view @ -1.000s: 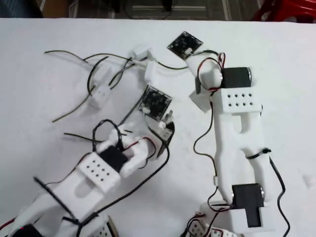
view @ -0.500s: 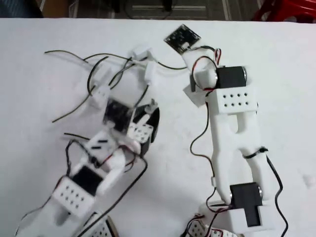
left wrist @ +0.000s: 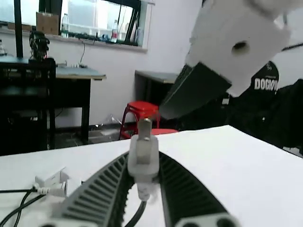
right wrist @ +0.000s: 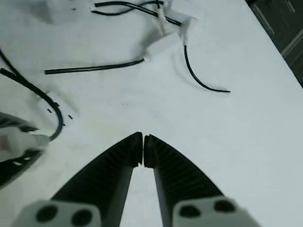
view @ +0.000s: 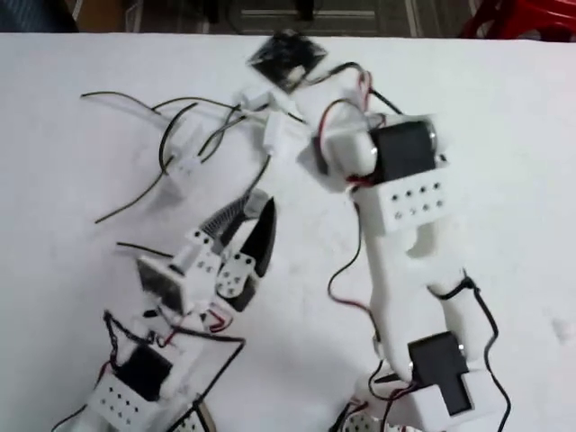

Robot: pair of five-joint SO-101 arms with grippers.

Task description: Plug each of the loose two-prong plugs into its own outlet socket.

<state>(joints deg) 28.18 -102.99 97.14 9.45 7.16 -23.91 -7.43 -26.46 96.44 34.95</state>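
Leftmost, thin black cables (view: 135,193) loop over the smooth white table (view: 504,135) among three small blocky white connectors (view: 184,169). At lower centre-left, the left gripper (view: 254,207) clamps one white two-prong plug (left wrist: 143,151) between two ribbed black jaws, its metal prongs sticking out past the tips. Farther right, the right gripper (right wrist: 142,142) has its ribbed tips pressed together on nothing.

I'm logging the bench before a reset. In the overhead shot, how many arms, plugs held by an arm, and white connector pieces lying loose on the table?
arms, left and right: 2
held plug: 1
loose white connector pieces: 3
total: 6
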